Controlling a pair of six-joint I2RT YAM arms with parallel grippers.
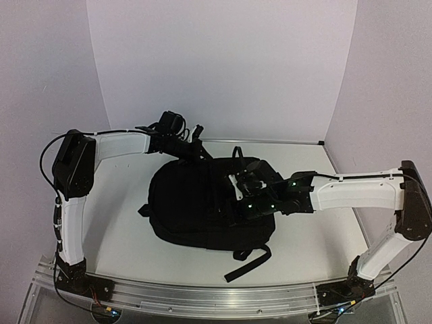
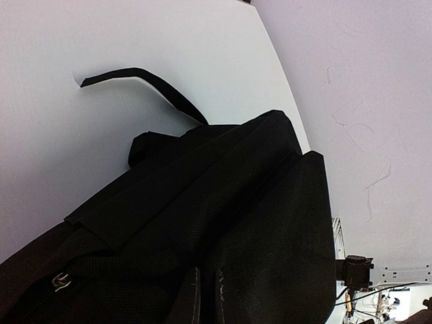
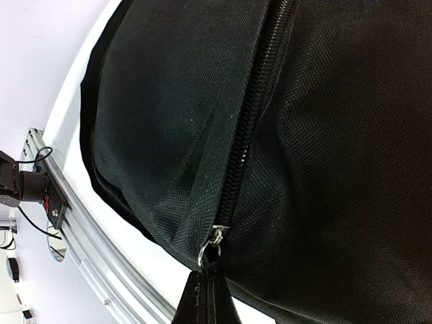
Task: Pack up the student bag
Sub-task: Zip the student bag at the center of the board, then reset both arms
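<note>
The student bag, a large black fabric backpack, lies flat in the middle of the white table. My left gripper sits at the bag's far top edge. In the left wrist view its fingertips stand almost together with a fold of the bag's cloth between them. My right gripper rests on the bag's right side. In the right wrist view it is shut on the zipper pull, just below the metal ring. The zipper above the slider looks closed.
A loose black strap trails off the bag toward the near edge, and another strap lies on the table. An aluminium rail runs along the front edge. Walls close in the back and both sides.
</note>
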